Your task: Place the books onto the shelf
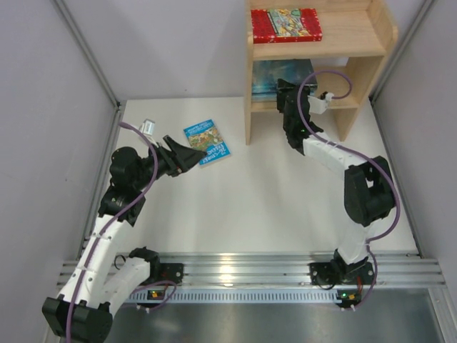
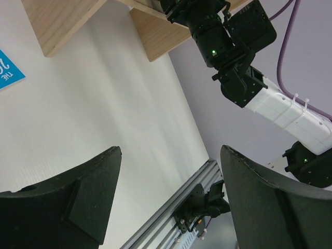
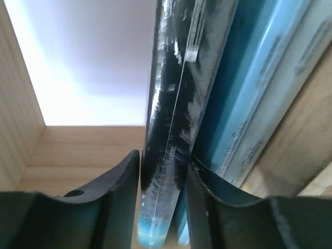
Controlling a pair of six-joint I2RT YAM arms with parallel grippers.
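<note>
Top external view is showing us the wooden shelf (image 1: 325, 48) standing at the far right of the table (image 1: 271, 207). We are seeing the red book (image 1: 285, 25) lying flat on the upper tier. The right arm is reaching into the lower tier, where the dark teal book (image 1: 275, 73) is lying on top of a stack.

From the right wrist, we are looking along the right gripper (image 3: 162, 168). Its two fingers are sitting close on either side of the dark teal book's edge. Whether they are pressing on it or merely flanking it, we cannot tell. That book is lying roughly flat. The pale blue-green books (image 3: 259, 104) are lying flat just beneath it, on the tier's board.

We are finding the bright blue book (image 1: 207, 143) lying flat on the table, to the left of the shelf and apart from it. The left gripper (image 1: 186, 153) is hovering just beside that book's near-left side. From the left wrist, we are seeing its fingers spread wide with nothing between them.
</note>
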